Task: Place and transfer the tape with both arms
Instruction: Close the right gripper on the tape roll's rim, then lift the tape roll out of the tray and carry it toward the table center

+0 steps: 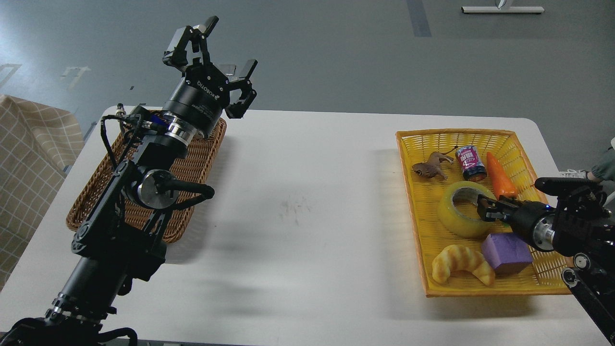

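Tape reached for in the yellow basket, the other arm held ready over the wicker one.

The white desk is laid out so that a handover can be made across its bare middle. The brown woven wicker basket lies beneath the left claw, which is raised with fingers spread wide and nothing held, apparently kept free to receive. The yellow plastic woven basket lies under the right claw, whose fingers are set at the rim of the wide translucent yellow-green tape roll; whether they are closed on it cannot be told. Just below that claw are a purple foam block and a golden croissant; just beyond it are an orange carrot, a small red can and a brown animal figure.
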You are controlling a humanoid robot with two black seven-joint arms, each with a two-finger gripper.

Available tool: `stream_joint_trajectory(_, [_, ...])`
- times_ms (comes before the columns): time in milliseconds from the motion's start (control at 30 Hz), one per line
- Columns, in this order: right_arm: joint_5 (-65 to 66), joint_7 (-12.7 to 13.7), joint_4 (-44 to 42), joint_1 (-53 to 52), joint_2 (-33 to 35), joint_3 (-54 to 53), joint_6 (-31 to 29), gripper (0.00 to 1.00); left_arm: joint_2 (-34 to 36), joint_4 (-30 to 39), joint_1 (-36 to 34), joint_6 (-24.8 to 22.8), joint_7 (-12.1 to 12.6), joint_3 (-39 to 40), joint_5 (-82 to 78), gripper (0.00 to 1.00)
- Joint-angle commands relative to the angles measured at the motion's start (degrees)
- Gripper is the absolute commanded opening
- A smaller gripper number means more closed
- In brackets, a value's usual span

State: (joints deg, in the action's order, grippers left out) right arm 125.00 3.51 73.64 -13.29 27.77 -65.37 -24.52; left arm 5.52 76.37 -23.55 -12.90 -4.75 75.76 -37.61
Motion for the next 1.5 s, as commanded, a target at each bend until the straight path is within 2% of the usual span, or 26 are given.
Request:
stream_joint_trajectory(0, [0.00, -0.08, -0.07, 0.11, 0.01, 0.15, -0.09, 0.37, 0.01, 0.00, 0.00, -0.02, 0.01, 0.00, -0.01, 0.98])
stream_joint_trajectory(100, [0.00, -0.08, -0.07, 0.11, 0.01, 0.06, -0.18, 0.29, 0.01, 0.00, 0.17, -0.02, 0.01, 0.00, 0.08, 0.98])
stream_joint_trajectory(300, [0.00, -0.08, -0.07, 0.11, 0.09, -0.29, -0.18, 0.26, 0.01, 0.00, 0.26, -0.02, 0.01, 0.00, 0.08, 0.98])
stream_joint_trajectory(534, [0.00, -0.17, 0.10, 0.11, 0.09, -0.29, -0.18, 0.16, 0.02, 0.00, 0.35, -0.02, 0.01, 0.00, 0.08, 0.98])
stream_joint_trajectory(801, [-0.19, -0.26, 1.86, -1.21, 0.35, -1.08, -0.35, 0.10, 0.01, 0.00, 0.35, 0.06, 0.01, 0.00, 0.08, 0.98])
stream_joint_trajectory(1168, [-2.13, -0.08, 2.56, -15.97, 0.97, -0.64, -3.48, 0.06, 0.01, 0.00, 0.26, 0.06, 0.01, 0.00, 0.08, 0.98])
stream_joint_trajectory(1469, [-2.04, 0.00, 2.47, -22.04, -4.73, 5.60, -3.48, 0.01, 0.01, 0.00, 0.35, 0.06, 0.01, 0.00, -0.01, 0.98])
